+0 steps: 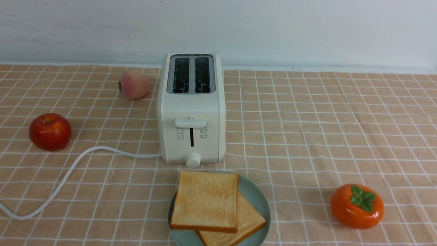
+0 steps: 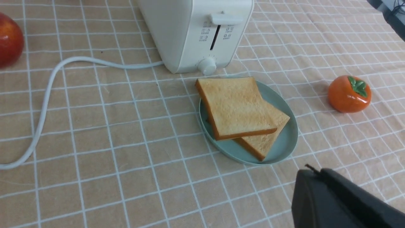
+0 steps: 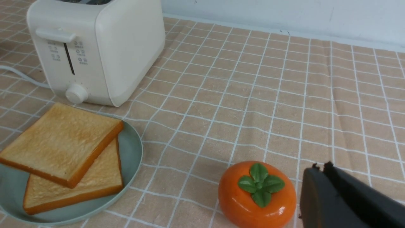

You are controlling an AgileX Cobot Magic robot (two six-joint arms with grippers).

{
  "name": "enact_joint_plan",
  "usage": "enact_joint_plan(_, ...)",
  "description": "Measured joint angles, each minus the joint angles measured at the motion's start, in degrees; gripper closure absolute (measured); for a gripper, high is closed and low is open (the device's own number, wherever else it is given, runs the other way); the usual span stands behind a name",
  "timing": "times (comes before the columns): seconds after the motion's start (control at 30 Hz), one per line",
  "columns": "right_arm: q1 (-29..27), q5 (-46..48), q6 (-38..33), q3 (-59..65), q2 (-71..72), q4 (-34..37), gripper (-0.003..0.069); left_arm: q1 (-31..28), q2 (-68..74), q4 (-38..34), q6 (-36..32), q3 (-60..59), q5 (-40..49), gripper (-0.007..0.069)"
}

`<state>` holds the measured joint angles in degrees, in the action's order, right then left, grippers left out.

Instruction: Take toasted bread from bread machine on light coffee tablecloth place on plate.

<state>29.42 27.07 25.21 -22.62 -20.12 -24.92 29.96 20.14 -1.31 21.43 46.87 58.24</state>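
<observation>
- As both golden-tan square toast slices (image 1: pixel 205 200) lie overlapped on the round mint-blue plate (image 1: pixel 257 205), placement appears complete.
- Left gripper (image 2: pixel 316 171), right gripper (image 3: pixel 322 167): closed, empty, apart from toast; nearer arm undeterminable; no further grasp seems required.

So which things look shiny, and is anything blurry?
Front view: the apple is shiny, the toast looks dull; left wrist view: the left fingers look dark and soft-edged; right wrist view: the right fingers do too.
</observation>
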Motion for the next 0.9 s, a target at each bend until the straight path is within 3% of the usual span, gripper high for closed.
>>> enact_joint_plan(0.13, 0.00, 0.00, 0.00, 0.00, 0.00, 0.00, 0.0643, 0.00, -0.06, 0.07, 0.09, 0.00, -0.76, 0.0638)
enact_joint_plan(0.47, 0.00, 0.00, 0.00, 0.00, 0.00, 0.00, 0.0633, -0.50, -0.06, 8.79, 0.21, -2.27, -15.75, 0.0638)
enact_joint_plan(0.7, 0.00, 0.05, 0.00, 0.00, 0.00, 0.00, 0.0622, -16.44, -3.39, 7.78, -2.36, -12.45, -34.00, 0.0638)
enact_joint_plan(0.83, 0.00, 0.05, 0.00, 0.05, 0.00, -0.02, 0.0616, -29.77, -11.48, 7.56, -6.70, -28.58, -48.06, 0.0638)
enact_joint_plan(0.9, 0.00, 0.05, 0.00, 0.05, 0.00, -0.07, 0.0615, -31.58, -15.41, 7.56, -7.17, -34.35, -50.55, 0.0638)
